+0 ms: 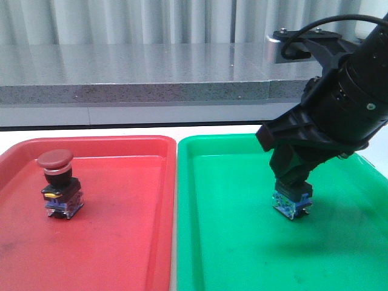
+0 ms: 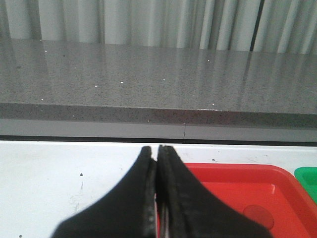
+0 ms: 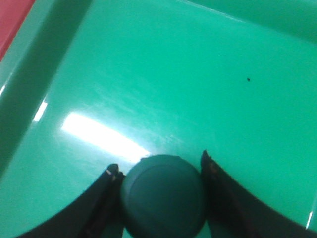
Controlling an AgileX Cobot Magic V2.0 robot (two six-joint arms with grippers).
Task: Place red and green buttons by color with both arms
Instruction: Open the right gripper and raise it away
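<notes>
There are two buttons: one red button (image 1: pixel 57 182) and one green button (image 3: pixel 163 196). There are two trays: one red tray (image 1: pixel 121 242) and one green tray (image 1: pixel 242 254). Two claws are visible, the left claw (image 2: pixel 157 198) and the right claw (image 1: pixel 291 182).

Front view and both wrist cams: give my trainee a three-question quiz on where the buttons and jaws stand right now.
1. True or false: the red button stands in the red tray.
2. Which gripper holds the green button? A left gripper B right gripper
3. Fill in: the left gripper's jaws are ____.

Key: 1 true; 2 B, over the green tray; 3 shut.
</notes>
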